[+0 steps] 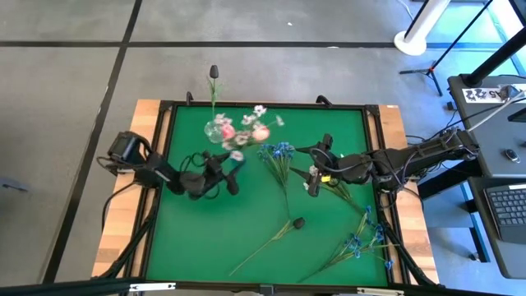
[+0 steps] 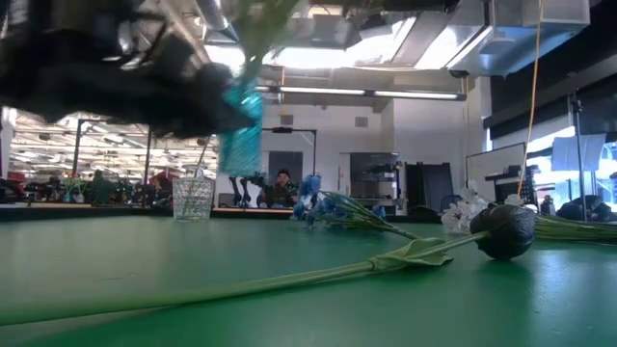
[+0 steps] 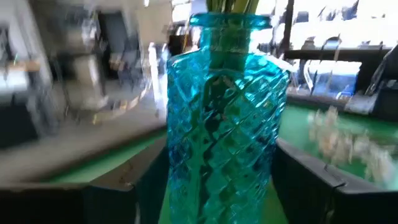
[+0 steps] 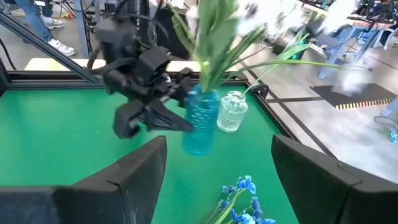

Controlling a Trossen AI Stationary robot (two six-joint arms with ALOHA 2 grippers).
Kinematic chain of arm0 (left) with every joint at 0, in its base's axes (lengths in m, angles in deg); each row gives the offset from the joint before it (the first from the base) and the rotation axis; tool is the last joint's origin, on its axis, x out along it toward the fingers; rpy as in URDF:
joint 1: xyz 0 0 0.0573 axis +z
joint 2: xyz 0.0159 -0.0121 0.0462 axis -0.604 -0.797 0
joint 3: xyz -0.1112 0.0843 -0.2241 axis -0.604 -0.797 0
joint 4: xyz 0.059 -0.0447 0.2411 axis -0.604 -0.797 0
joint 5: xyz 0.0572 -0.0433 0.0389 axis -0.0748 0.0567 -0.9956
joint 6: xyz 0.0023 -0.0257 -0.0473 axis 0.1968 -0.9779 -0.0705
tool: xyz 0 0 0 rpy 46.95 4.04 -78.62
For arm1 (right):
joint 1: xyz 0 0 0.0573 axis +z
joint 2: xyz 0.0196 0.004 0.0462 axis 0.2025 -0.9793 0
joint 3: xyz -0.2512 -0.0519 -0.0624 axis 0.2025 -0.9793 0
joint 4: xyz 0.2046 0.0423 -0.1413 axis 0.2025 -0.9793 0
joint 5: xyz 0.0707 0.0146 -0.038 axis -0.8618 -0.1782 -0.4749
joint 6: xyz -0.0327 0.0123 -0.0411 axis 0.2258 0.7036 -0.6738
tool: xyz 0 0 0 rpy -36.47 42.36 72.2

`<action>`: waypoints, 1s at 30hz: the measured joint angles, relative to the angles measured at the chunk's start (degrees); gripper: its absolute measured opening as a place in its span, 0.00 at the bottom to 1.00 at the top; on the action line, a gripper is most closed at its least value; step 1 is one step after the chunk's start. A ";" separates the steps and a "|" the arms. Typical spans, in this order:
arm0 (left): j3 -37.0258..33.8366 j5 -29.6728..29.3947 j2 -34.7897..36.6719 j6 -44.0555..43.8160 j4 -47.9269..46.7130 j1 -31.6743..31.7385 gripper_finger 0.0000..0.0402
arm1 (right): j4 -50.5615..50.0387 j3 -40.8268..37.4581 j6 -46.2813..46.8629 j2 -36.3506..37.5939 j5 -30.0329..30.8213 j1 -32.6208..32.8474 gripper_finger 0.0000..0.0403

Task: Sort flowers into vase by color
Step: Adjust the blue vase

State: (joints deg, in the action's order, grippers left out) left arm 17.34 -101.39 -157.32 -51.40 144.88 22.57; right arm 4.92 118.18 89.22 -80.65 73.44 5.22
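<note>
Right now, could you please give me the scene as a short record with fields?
left gripper: closed around the blue glass vase, lifted off the mat
blue vase contents: green stems with white and pink blossoms
clear glass vase: beside the blue one
right gripper: open, empty, above the mat
lying on green mat: blue flowers, dark tulip bud

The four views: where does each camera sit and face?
High: above the table, looking down; both arms show.
Low: at table height, across a dark tulip; an arm overhead.
Left wrist: faces the blue vase between its own jaws.
Right wrist: past open jaws, sees that shared vase, held by the left arm.
</note>
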 joint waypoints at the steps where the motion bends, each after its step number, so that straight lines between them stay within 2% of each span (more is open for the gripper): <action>1: -1.81 -1.49 0.00 -3.50 -0.28 -1.69 0.59 | -0.10 0.00 0.02 0.00 0.00 0.00 0.71; 5: -7.46 -9.72 0.00 -13.56 -0.34 -8.10 0.59 | -0.26 0.00 0.00 0.00 -0.10 0.00 0.71; 9: -8.39 -16.68 0.00 -12.89 -2.10 -14.01 0.59 | -0.26 0.00 -0.04 0.00 -1.07 -0.02 0.71; 13: -8.39 -19.96 0.00 -20.62 -12.13 -17.32 0.59 | -0.43 0.00 -0.15 0.00 -1.59 0.00 0.71; 18: -8.39 -25.43 -0.01 -39.81 -29.33 -19.71 0.59 | -1.77 0.00 -0.17 0.00 -1.77 0.00 0.71; 25: -8.36 -25.39 -0.02 -57.77 -44.09 -21.23 0.59 | -1.49 -1.14 -0.02 -0.02 -2.00 -0.02 0.71; 30: -8.34 -23.99 0.11 -59.65 -45.29 -21.18 0.59 | -1.29 -1.25 0.00 -0.02 -1.99 -0.02 0.71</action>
State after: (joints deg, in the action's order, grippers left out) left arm 9.00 -125.38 -157.21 -111.04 99.59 1.39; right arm 3.63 116.94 89.22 -80.68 71.45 5.20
